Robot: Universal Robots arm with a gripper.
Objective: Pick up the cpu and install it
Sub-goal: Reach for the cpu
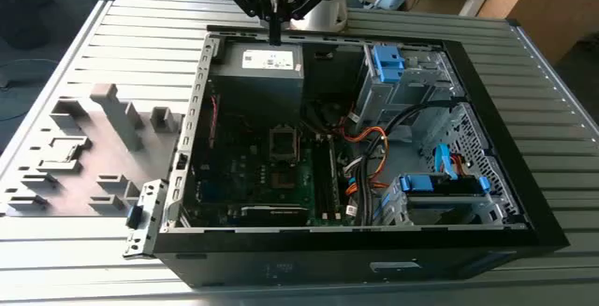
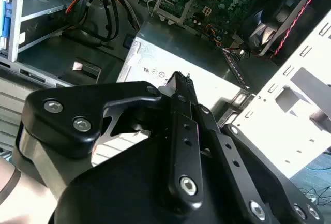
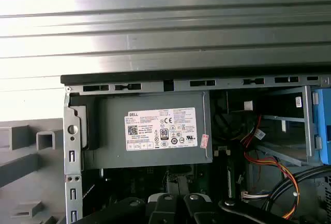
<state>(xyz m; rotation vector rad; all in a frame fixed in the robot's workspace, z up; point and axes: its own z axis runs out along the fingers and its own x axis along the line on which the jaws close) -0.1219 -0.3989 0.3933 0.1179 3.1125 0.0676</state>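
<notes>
Big slatted bench [image 1: 548, 74] with an open PC case [image 1: 327, 267] lying on it, and the claw [image 1: 274, 38] hangs over the power supply [image 1: 257, 74] at the case's far end, fingers pinched together with nothing I can make out between them. The socket [image 1: 285, 141] mid-board looks unfilled, so I'd guess we're at the fetching stage, with a grey parts tray [image 1: 94, 158] on the exterior view's left. Can't honestly spot the cpu; gripping something that thin calls for a flat, square hold.

A ribbed metal table [image 1: 94, 267] carries an open computer case [image 1: 327, 269]. A grey fixture plate [image 1: 89, 162] lies beside the case, on the exterior view's left.
</notes>
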